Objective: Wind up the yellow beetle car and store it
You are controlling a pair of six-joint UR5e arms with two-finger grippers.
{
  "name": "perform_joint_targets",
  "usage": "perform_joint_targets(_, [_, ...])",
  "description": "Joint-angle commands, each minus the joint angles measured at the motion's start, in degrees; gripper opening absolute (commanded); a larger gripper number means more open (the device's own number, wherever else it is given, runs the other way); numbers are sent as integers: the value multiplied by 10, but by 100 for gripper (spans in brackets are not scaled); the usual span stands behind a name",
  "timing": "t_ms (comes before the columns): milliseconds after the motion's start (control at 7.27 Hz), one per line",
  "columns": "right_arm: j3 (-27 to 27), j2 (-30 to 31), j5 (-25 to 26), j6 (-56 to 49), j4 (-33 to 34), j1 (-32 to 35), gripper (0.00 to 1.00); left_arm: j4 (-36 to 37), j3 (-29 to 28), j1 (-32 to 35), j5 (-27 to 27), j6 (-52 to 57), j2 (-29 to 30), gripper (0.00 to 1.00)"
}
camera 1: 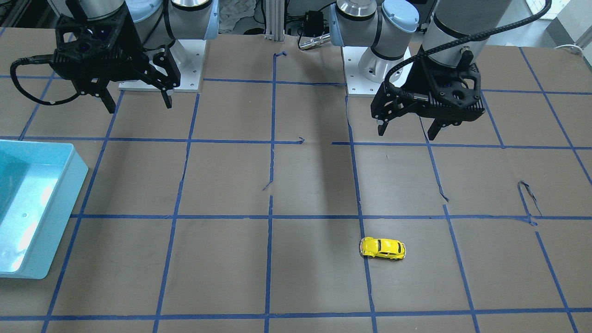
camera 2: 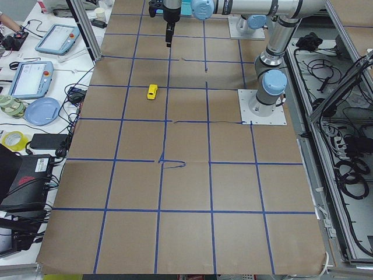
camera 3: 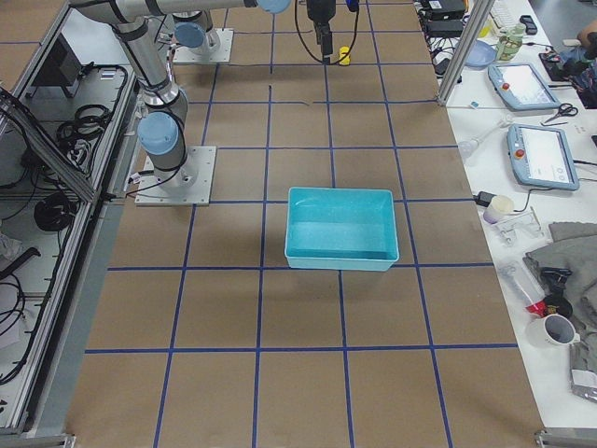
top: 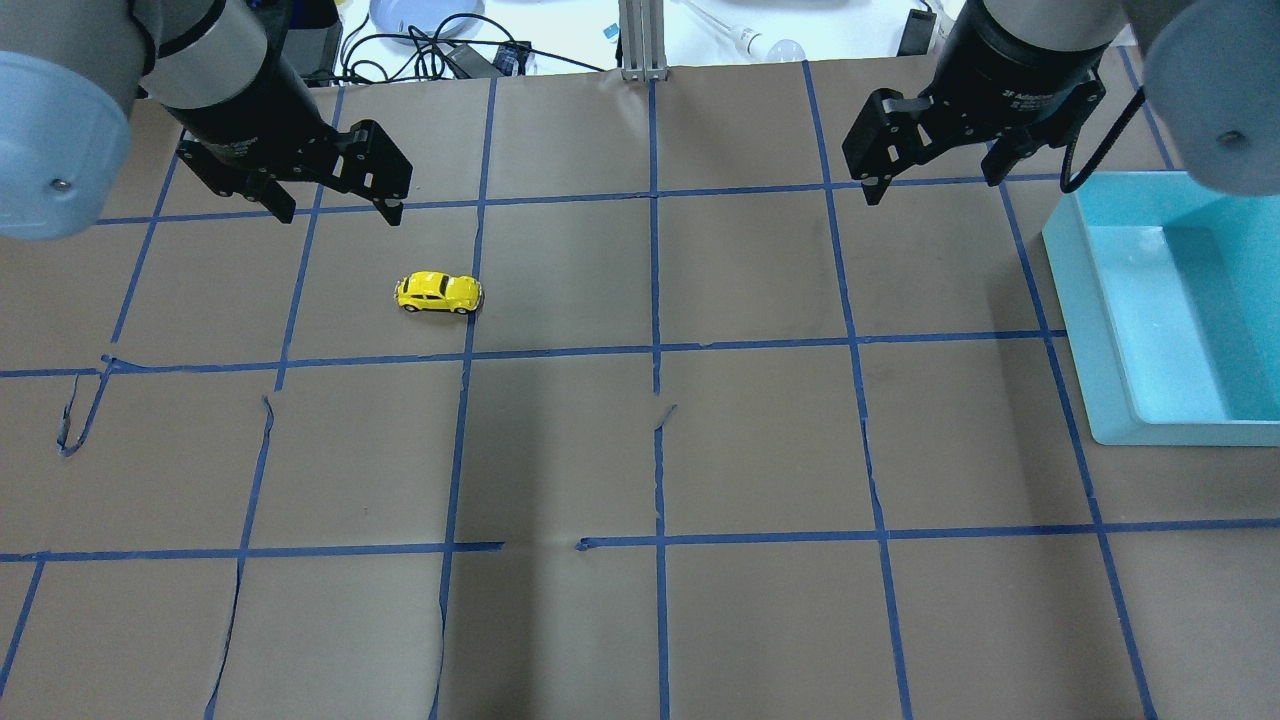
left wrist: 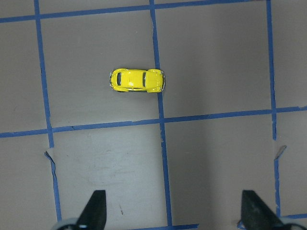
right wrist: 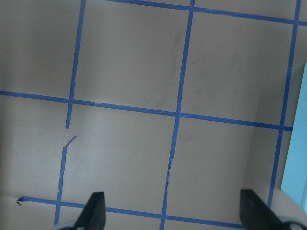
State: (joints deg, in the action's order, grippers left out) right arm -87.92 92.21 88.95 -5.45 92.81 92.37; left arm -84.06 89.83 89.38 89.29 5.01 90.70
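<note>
cut off: bin [top: 1085,320] runs past the overhead view's right side.
car [top: 439,292]: table's [top: 760,450] left half, toward far edge, well apart from bin.
left gripper [top: 340,212]: jaws apart, aloft.
right gripper [top: 932,185]: jaws apart, aloft.

Bright, even light; soft shadows

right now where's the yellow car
In the overhead view the yellow car sits left of centre, just below the left gripper, one end on a blue tape line.
</note>
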Motion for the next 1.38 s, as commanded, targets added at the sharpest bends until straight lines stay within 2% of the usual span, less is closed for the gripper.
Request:
perform_joint_targets(0, [0,0,0,0,0,0,100,0,0,0,0,0,0,100])
perform_joint_targets(1238, [-1,0,1,-1,-2,-2,100,2,1,-1,1,7,-3,100])
